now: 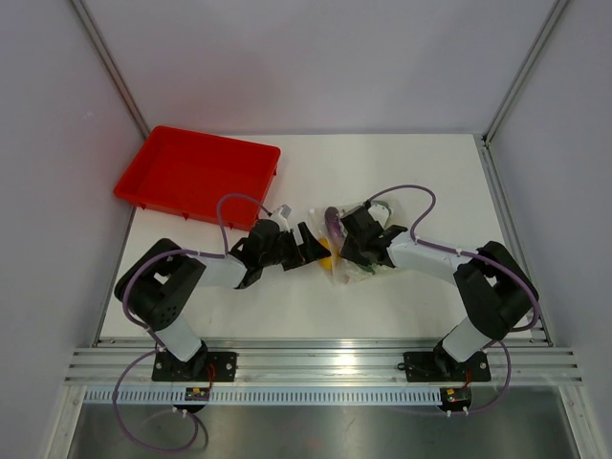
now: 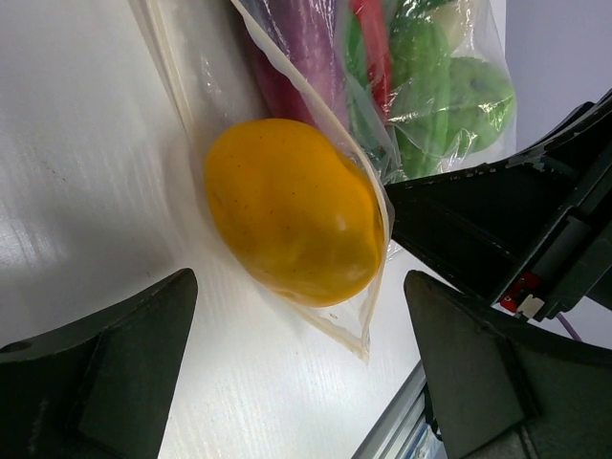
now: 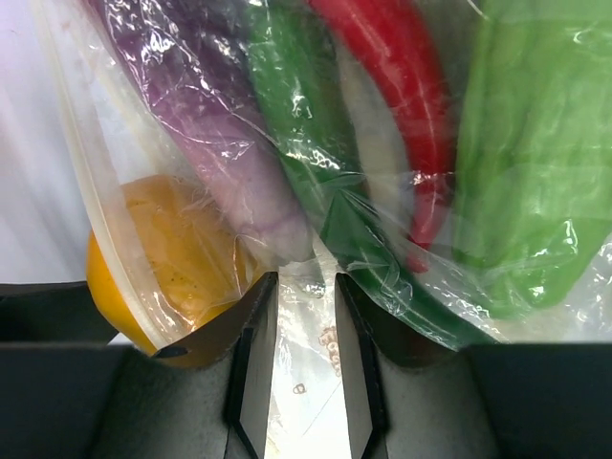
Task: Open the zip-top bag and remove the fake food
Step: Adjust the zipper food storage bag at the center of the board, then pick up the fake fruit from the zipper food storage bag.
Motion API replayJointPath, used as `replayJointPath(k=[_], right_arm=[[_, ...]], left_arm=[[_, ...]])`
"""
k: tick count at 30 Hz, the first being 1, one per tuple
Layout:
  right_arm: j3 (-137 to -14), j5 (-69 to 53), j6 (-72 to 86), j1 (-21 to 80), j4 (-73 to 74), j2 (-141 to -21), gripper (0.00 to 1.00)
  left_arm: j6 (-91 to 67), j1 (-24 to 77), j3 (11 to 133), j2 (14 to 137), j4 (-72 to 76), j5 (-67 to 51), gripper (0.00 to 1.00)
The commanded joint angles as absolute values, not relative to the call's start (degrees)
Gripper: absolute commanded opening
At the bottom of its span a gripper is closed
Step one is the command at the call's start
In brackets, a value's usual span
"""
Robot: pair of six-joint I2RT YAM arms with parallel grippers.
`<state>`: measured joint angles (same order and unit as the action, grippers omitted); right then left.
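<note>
Zip-top bag (image 1: 363,273) lies at the middle of the white table (image 1: 411,172), beyond the aluminium rail (image 1: 316,363) at the near edge where both arm bases are bolted, and between the two grippers. The left gripper (image 1: 311,247) comes at it from the left with jaws wide apart. In its wrist view they flank the bag's near corner without touching it, and the yellow toy fruit (image 2: 292,206) sits inside that corner against the clear film. The right gripper (image 1: 352,247) is over the bag from the right, its black body covering part of the bag from above. Its fingers (image 3: 253,354) stand a little apart with crinkled film between them, and I cannot tell whether they pinch it. Behind that film lie the purple eggplant (image 3: 229,143), a long green piece (image 3: 296,124), a red chilli (image 3: 402,96) and a broad green piece (image 3: 535,143), all inside the bag. Farther off, at the far left corner, the red tray (image 1: 201,172) stands well apart from the bag.
</note>
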<state>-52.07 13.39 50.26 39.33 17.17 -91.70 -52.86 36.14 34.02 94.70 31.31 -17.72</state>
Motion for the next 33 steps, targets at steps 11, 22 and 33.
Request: replayJointPath(k=[11,22,33], right_arm=[[-52.82,10.81,49.13,39.64,11.95,-92.37,0.36],[-52.91,10.90,48.96,39.64,11.51,-93.16,0.36],[-53.44,9.05,48.78,39.55,10.81,-95.01,0.33]], left_arm=[[-51.77,35.86,36.91,96.94,32.52,-15.03,0.91],[-53.60,34.90,36.65,97.47,36.82,-13.98,0.91],[-57.83,32.96,34.36,101.16,45.88,-17.14,0.84]])
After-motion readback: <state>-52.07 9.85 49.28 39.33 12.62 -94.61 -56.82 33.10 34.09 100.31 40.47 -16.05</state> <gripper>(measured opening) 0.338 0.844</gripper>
